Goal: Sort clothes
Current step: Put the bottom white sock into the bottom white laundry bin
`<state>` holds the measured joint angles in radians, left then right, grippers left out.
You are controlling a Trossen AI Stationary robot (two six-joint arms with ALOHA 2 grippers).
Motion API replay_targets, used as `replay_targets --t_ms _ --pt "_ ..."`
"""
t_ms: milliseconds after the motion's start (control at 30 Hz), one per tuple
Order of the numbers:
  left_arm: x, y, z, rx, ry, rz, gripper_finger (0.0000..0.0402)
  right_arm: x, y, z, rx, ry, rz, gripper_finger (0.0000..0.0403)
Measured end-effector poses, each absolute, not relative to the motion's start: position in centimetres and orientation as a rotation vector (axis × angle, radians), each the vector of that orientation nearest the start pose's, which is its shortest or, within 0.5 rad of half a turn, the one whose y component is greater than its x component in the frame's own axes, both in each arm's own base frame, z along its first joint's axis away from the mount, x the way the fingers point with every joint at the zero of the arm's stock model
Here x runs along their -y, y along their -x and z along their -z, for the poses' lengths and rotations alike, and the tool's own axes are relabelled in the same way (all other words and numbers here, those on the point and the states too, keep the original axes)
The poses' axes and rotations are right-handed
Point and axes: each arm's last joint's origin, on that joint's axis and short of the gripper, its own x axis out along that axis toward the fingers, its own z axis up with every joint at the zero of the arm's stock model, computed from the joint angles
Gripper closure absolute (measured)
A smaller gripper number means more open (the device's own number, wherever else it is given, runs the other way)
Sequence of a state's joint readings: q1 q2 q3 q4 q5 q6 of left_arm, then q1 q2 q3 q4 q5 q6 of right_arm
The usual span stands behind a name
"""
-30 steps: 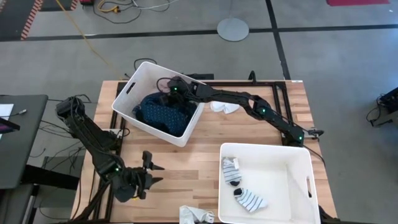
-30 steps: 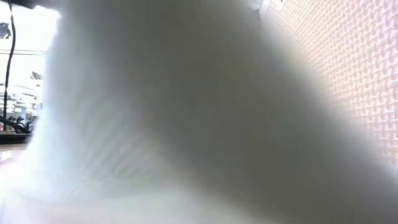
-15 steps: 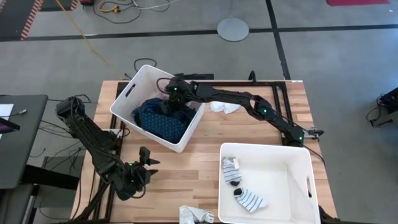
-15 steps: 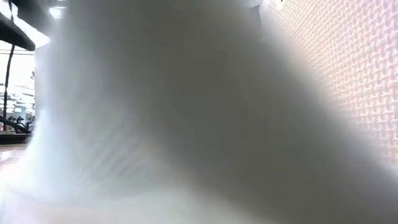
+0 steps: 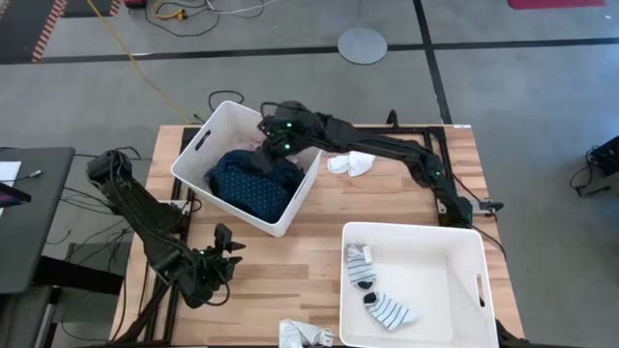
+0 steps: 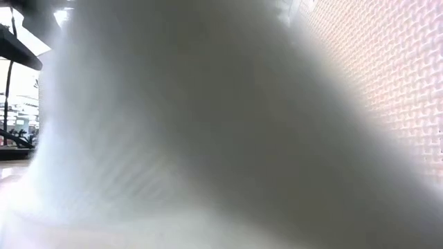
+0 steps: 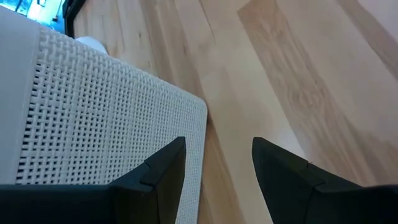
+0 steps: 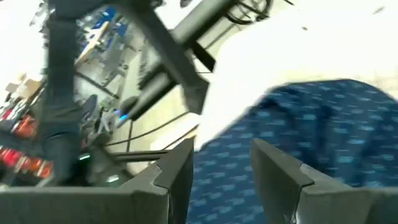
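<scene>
High view: the right gripper (image 5: pixel 274 138) hangs over the far side of the tilted white bin (image 5: pixel 201 147), above the navy dotted garment (image 5: pixel 253 182) that fills it. A white sock (image 5: pixel 350 163) lies on the table (image 5: pixel 309 227) just beside that bin. The second bin (image 5: pixel 455 253) holds striped socks (image 5: pixel 389 309). Another white sock (image 5: pixel 303 334) lies at the near edge. The left gripper (image 5: pixel 228 263) waits low near the left edge.

Low view: pale fabric blocks nearly everything.

Left wrist view: its fingers (image 7: pixel 163 168) stand apart, empty, beside a bin wall (image 7: pixel 93 124).

Right wrist view: fingers (image 8: pixel 281 169) apart, empty, over the navy dotted garment (image 8: pixel 323 130)
</scene>
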<state>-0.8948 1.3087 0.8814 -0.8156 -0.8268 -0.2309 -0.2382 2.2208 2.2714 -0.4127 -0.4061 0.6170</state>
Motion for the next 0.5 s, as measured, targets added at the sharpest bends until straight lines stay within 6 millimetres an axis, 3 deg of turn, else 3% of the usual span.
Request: replay_targets --t_ms 267,500 --pt "16.4 -15.9 -22.9 -0.801 -0.737 -0.031 0.0221 6.8 -46.3 -41.0 -0.357 -0.63 -0.145 0.0227" --pt "16.4 -15.9 -22.9 -0.796 -0.741 -0.039 0.0221 3.2 -44.0 -43.0 -0.423 -0.547 -0.21 0.0227"
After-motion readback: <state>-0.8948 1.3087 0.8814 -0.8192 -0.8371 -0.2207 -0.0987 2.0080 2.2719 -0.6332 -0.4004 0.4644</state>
